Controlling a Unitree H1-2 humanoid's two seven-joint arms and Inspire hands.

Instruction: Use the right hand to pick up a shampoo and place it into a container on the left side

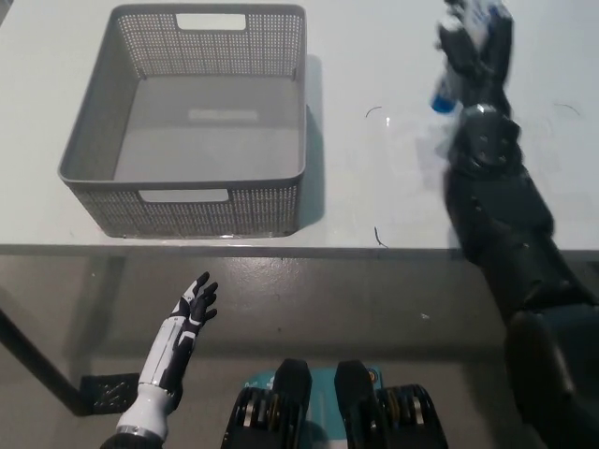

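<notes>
Grey mesh basket (pixel 182 201) sits at the table's (pixel 374 187) left end, close to the near edge, and it holds nothing I can see: bare floor inside, handle slots on the near and far walls. My left hand (pixel 190 313) hangs below the table's near edge, white, fingers spread, holding nothing, just resting there.

Over to the right now: my black right hand (pixel 475 42) is up near the table's far right, fingers wrapped on the shampoo (pixel 445 92). The picture is blurred here, but I can make out the blue cap poking out low on the left of my hand, and the bottle looks lifted clear of the table. Most of the bottle is hidden behind my fingers, so I can't say how square the grip is.

What could bite me from here? I judge the carry is the risk: the basket is well apart from my hand, clear across the table. If the hold is only on the upper part of the bottle, a quick swing could let it twist or slide out short of the basket. Come in too low and the cap could catch the basket's right wall and knock it loose. Release too early and it lands on the table beside the rim.
</notes>
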